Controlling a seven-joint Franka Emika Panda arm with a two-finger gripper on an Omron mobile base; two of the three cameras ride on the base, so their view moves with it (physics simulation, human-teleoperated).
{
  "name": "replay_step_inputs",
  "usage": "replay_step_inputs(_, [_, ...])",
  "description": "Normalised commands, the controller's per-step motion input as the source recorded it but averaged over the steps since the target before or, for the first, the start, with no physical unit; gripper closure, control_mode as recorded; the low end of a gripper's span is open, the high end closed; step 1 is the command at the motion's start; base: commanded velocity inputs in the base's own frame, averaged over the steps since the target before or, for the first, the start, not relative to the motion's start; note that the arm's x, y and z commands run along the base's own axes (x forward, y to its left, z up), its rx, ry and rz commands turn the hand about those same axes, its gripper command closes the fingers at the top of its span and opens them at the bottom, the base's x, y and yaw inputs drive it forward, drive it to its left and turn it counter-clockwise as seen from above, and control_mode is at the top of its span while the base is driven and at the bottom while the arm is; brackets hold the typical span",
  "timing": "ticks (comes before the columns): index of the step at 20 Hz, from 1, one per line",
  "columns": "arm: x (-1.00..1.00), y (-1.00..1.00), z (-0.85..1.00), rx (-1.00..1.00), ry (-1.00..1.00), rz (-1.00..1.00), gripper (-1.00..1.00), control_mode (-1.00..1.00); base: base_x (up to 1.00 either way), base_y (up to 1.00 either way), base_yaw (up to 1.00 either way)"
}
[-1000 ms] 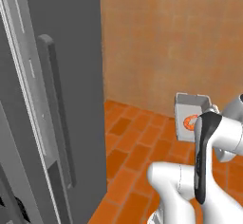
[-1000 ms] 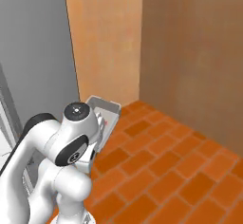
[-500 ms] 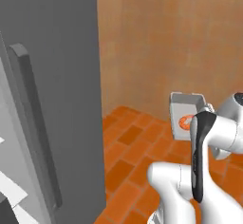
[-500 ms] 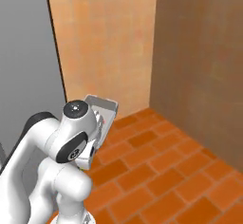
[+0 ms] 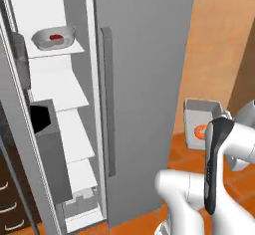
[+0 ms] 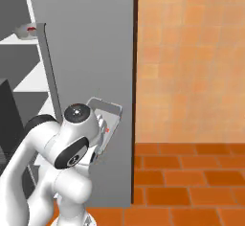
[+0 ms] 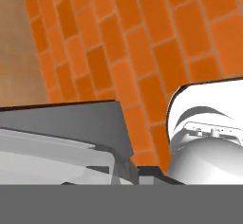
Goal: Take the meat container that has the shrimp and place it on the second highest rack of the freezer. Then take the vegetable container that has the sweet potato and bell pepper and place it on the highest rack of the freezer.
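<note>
We are carrying the meat tray (image 5: pixel 201 124) in the jaws, which are pinched narrow on its rim, and it is riding roughly level beside the arm with the shrimp (image 5: pixel 200 132) showing orange inside it. In the right base view the same tray (image 6: pixel 106 119) is hanging just in front of the closed grey door. The freezer (image 5: pixel 144 79) is standing off to the side of the jaws, its compartment open, with the white shelves (image 5: pixel 62 87) stepping down inside. On the top shelf a rounded bowl (image 5: pixel 54 37) is sitting with something red in it; we are judging that to be the vegetable bowl, though we cannot make out a sweet potato from here. So the tray is picked up but not yet shelved: the shelf below the top one is waiting bare. We are reckoning the first half is midway, and the bowl may need no more than a check.
</note>
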Motion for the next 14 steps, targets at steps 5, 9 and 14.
replay_step_inputs(5, [0.0,0.0,0.0,0.0,0.0,0.0,1.0,1.0,-0.26,0.0,0.97])
replay_step_inputs(9, [0.0,0.0,0.0,0.0,0.0,0.0,1.0,1.0,-0.24,0.13,0.64])
replay_step_inputs(14, [0.0,0.0,0.0,0.0,0.0,0.0,1.0,1.0,0.65,0.25,0.32])
